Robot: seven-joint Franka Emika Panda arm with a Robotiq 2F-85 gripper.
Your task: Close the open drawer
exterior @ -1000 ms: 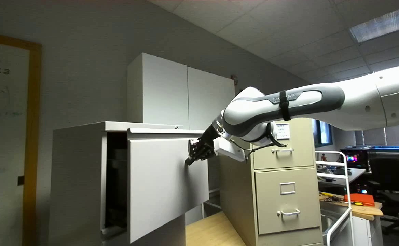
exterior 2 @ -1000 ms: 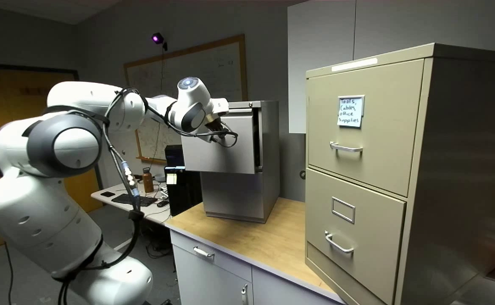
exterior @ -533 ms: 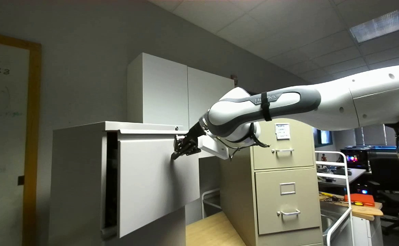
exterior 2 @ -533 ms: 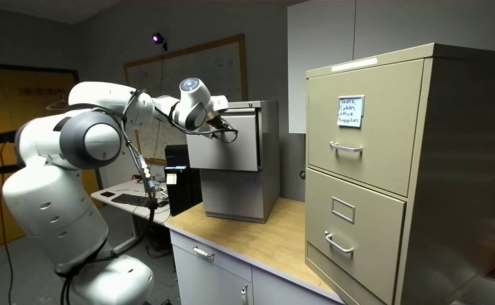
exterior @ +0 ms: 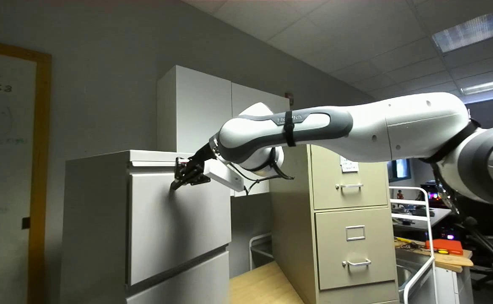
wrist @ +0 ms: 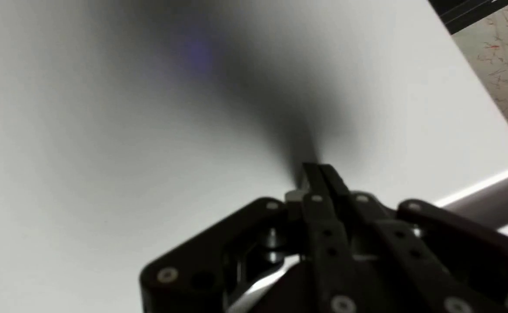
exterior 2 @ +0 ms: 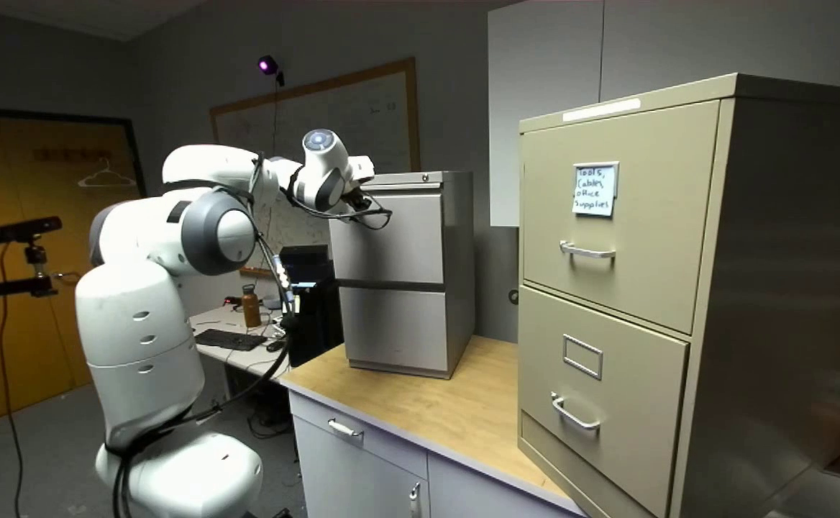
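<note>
The drawer (exterior: 200, 223) is a plain light-grey front panel at the top of the big grey cabinet (exterior: 94, 228). In both exterior views the drawer (exterior 2: 398, 248) sits flush with the cabinet, and the dark interior is hidden. My gripper (exterior: 174, 187) is at the upper left part of the panel in that exterior view, its tips touching or nearly touching the front. In the wrist view the gripper (wrist: 318, 167) has its two fingers together with nothing between them. The drawer front (wrist: 106, 195) fills most of that view, with the gripper's shadow on it.
A beige filing cabinet (exterior 2: 607, 302) with handles stands beside the grey cabinet on the wooden counter (exterior 2: 391, 388). A white cupboard (exterior: 204, 114) hangs on the wall behind. A lower grey drawer (exterior 2: 395, 327) is under the drawer.
The drawer has moved inward until its front is flush and the dark gap at its side is gone. My arm and gripper have moved toward the cabinet with it.
</note>
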